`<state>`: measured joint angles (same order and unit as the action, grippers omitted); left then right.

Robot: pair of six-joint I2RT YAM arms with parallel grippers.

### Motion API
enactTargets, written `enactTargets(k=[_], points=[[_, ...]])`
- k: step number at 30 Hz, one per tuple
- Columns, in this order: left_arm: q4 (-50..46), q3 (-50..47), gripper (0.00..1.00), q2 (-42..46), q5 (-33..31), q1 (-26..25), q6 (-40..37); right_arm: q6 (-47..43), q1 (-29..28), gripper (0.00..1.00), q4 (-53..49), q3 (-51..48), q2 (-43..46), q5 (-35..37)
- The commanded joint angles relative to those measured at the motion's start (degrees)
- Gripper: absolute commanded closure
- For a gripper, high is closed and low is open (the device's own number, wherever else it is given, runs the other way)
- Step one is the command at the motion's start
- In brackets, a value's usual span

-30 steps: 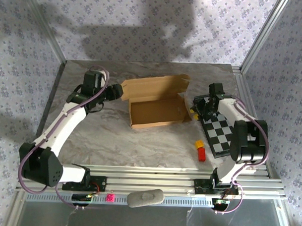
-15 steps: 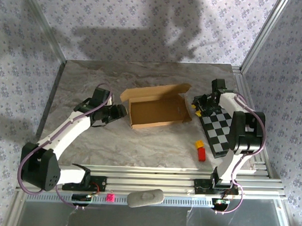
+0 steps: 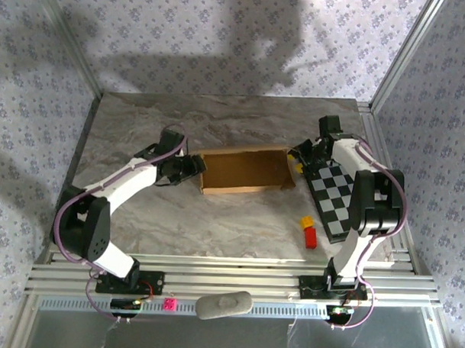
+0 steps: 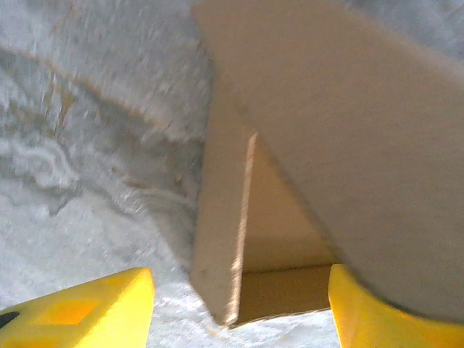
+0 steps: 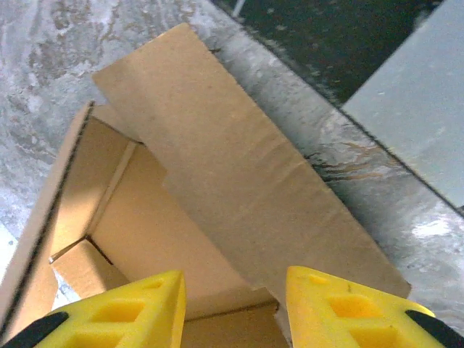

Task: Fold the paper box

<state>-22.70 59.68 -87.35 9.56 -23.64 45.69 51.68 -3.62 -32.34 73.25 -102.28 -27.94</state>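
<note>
Near the middle of the marbled table (image 3: pixel 216 219) lies the paper box (image 3: pixel 244 174), its long side now running almost parallel to the near edge. A second ago it sat skewed, right end farther back, with the lid leaning away and open. Since then the lid has swung up and forward over the tray. It is not yet down on the walls. The left gripper (image 3: pixel 193 166) was then up at the lid's far left corner and has since dropped to the box's left end. In its own camera the yellow fingers (image 4: pixel 87 304) stand wide apart. The box's upright end wall (image 4: pixel 217 239) is between them and the tilted lid crosses over the right-hand finger; whether either pad touches the cardboard I cannot tell. The left arm's elbow has also drawn in towards its base. The right gripper (image 3: pixel 298 155) is still at the far corner of the checkered board (image 3: pixel 335 200), beside the box's far right corner. Its fingers (image 5: pixel 130 312) are parted to a middling gap, with the tray's end wall and its flap just ahead of them, and no clamp on the card is visible. The yellow block (image 3: pixel 306 221) and red block (image 3: pixel 310 237) by the board's near edge lie where they were.
</note>
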Motion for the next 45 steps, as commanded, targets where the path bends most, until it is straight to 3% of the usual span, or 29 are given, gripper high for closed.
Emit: enactTargets(k=[1, 9, 13, 18, 25, 33, 38, 45], points=[[-0.3, 5.3, 0.36, 0.6, -1.4, 0.4, 2.2, 3.2, -0.8, 0.59, 0.2, 2.2, 3.0, -1.5], [-7.3, 17.3, 0.32, -9.8, 4.7, 7.0, 1.6, 9.5, -2.1, 0.53, 3.5, 8.8, 0.1, -4.1], [-14.5, 24.7, 0.32, -13.2, 2.9, 7.7, -1.5, 14.1, -3.2, 0.52, 5.3, 13.6, -3.7, -4.5], [-20.6, 22.9, 0.32, -10.0, -2.3, 5.8, -4.6, 19.9, -4.9, 0.5, 6.9, 17.2, -6.9, -3.0], [-17.9, 10.8, 0.31, -1.3, -5.3, 0.4, -4.0, 21.5, -6.4, 0.5, 5.7, 20.3, -9.0, -0.7], [-15.8, 16.6, 0.32, -12.9, -8.5, -2.9, -6.6, 21.1, -6.5, 0.5, 4.9, 21.2, -9.6, -0.4], [-16.7, 21.4, 0.37, -20.6, -10.3, -3.2, -9.6, 20.6, -6.2, 0.5, 4.5, 21.0, -9.3, -0.5], [-18.0, 26.1, 0.62, -28.0, -10.7, -3.6, -11.4, 19.7, -5.8, 0.5, 4.2, 20.9, -9.3, -0.5]])
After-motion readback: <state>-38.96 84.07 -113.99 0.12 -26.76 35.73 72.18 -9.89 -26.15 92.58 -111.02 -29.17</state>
